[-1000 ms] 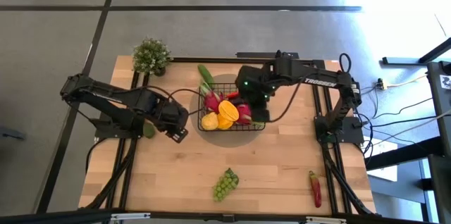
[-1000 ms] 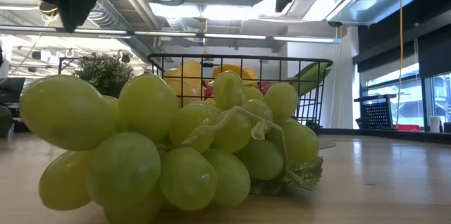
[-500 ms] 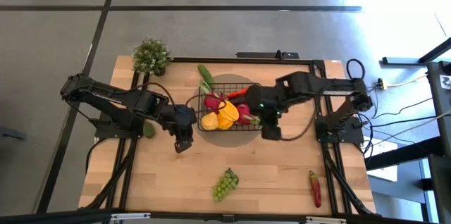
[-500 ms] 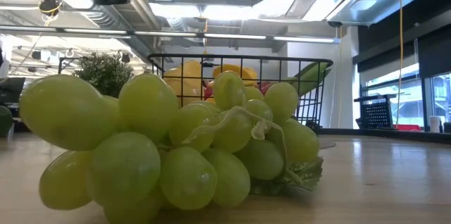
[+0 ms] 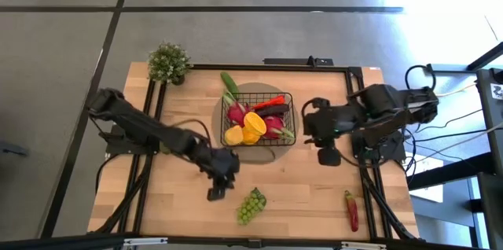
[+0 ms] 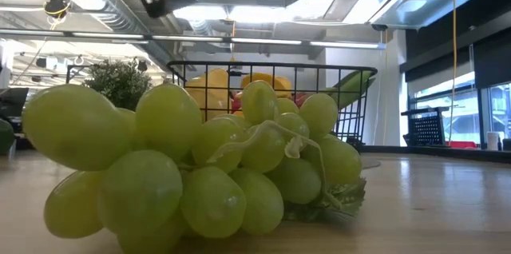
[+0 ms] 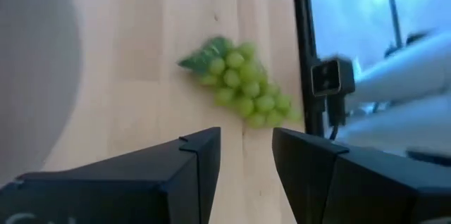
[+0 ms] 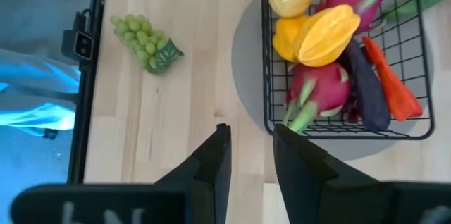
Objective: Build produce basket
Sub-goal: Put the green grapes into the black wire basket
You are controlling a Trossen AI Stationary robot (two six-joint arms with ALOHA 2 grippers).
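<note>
The black wire basket (image 5: 284, 97) stands on a grey round mat at mid-table and holds two pink dragon fruits (image 8: 320, 86), yellow fruits (image 8: 324, 34), a dark eggplant, an orange carrot and a green cucumber (image 5: 229, 85). A bunch of green grapes (image 5: 251, 205) lies on the wood near the table's near edge, filling the low view (image 6: 200, 166). My left gripper (image 5: 215, 193) hovers open just left of the grapes (image 7: 239, 86). My right gripper (image 5: 328, 156) hangs open to the right of the basket (image 8: 268, 76).
A red chili (image 5: 352, 211) lies near the table's near right corner. A bushy potted plant (image 5: 169, 63) stands at the far left corner. Bare wood lies between the basket and the grapes.
My left gripper has swung from beside the basket's left side toward the near edge and to the right, ending close to the grapes. My right gripper has drawn back from above the basket toward the table's right and slightly nearer. The produce in the basket now shows uncovered.
</note>
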